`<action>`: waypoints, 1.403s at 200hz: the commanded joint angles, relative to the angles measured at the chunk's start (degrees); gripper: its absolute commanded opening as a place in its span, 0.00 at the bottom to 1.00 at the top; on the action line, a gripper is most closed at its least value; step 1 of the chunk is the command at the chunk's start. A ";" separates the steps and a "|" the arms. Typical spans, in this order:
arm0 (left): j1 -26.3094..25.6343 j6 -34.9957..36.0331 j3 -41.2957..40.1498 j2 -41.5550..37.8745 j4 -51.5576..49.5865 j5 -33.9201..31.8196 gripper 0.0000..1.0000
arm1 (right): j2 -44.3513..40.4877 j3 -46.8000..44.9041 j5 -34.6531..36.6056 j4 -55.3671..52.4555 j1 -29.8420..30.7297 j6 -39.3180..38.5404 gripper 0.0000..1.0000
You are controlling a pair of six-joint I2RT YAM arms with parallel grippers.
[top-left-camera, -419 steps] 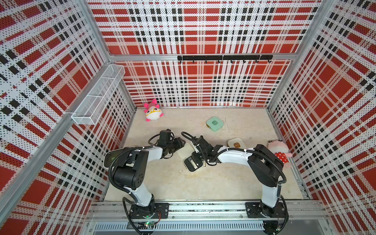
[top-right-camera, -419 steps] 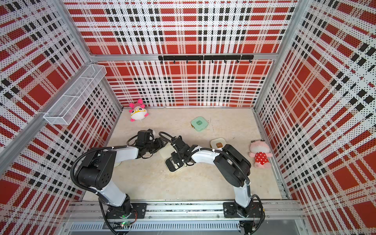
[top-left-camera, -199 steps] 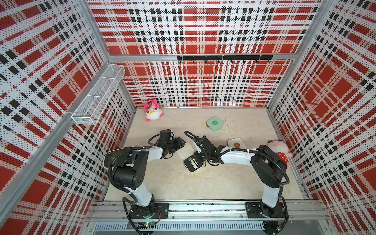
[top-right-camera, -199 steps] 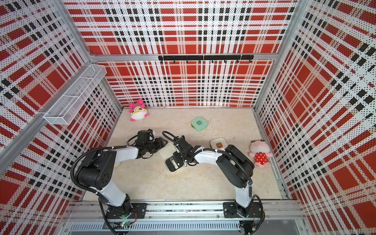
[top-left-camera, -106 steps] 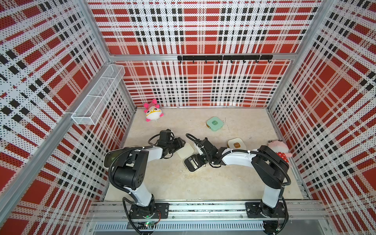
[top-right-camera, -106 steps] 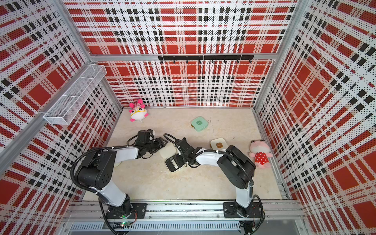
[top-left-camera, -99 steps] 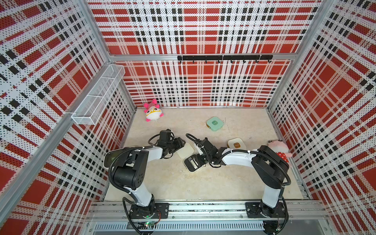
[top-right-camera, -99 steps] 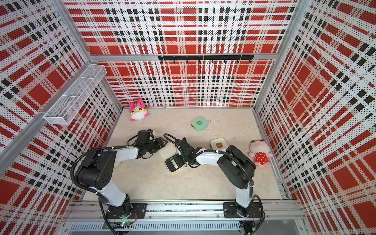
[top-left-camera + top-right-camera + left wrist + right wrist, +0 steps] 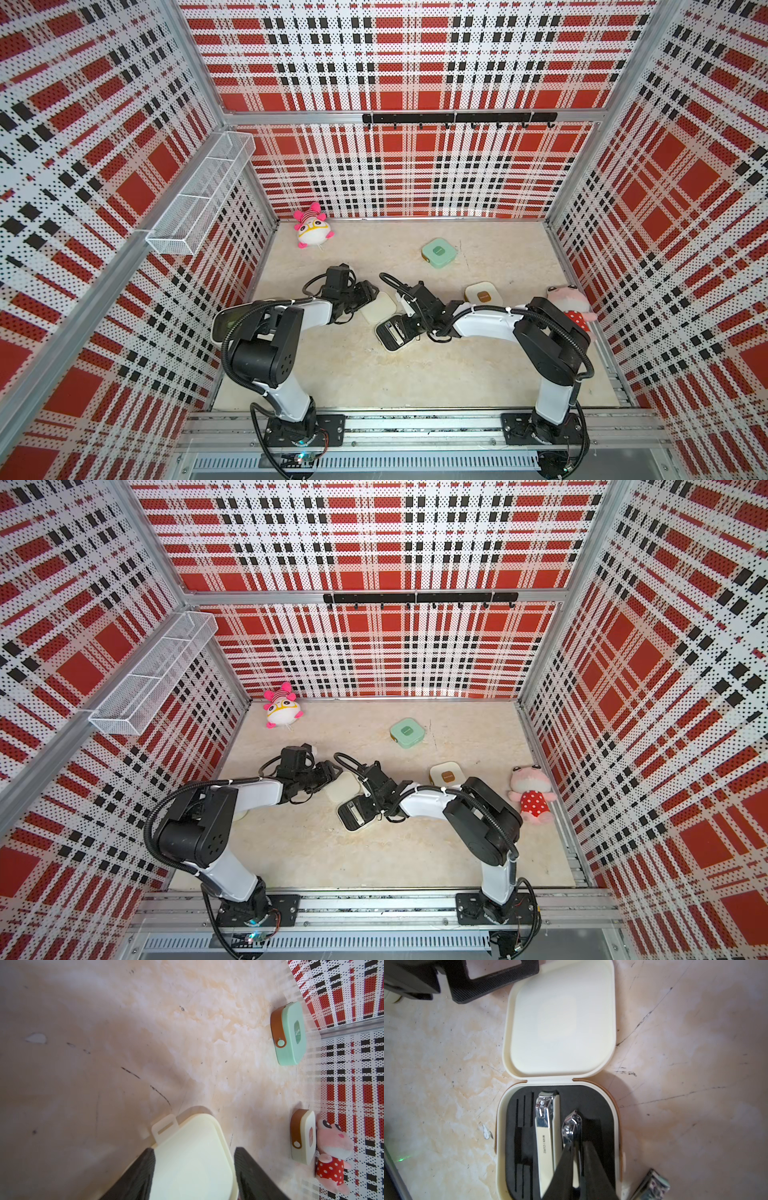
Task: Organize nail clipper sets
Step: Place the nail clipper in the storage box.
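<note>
Right wrist view: our right fingers pinch the small silver metal clipper by its lever, likely light and slippery.

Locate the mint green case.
In both top views the mint green case lies shut toward the back of the table, right of centre; its nearest neighbour is the closed cream case.

Near the desk centre an open cream case is laid; its lid is touched by the left gripper, and its black tray, where a silver clipper is seen, by the right gripper.
</note>
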 commanded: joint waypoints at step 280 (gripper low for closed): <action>-0.34 0.91 -0.27 0.22 -0.23 -0.19 0.65 | 4.68 -3.12 1.49 -4.21 -0.12 1.42 0.05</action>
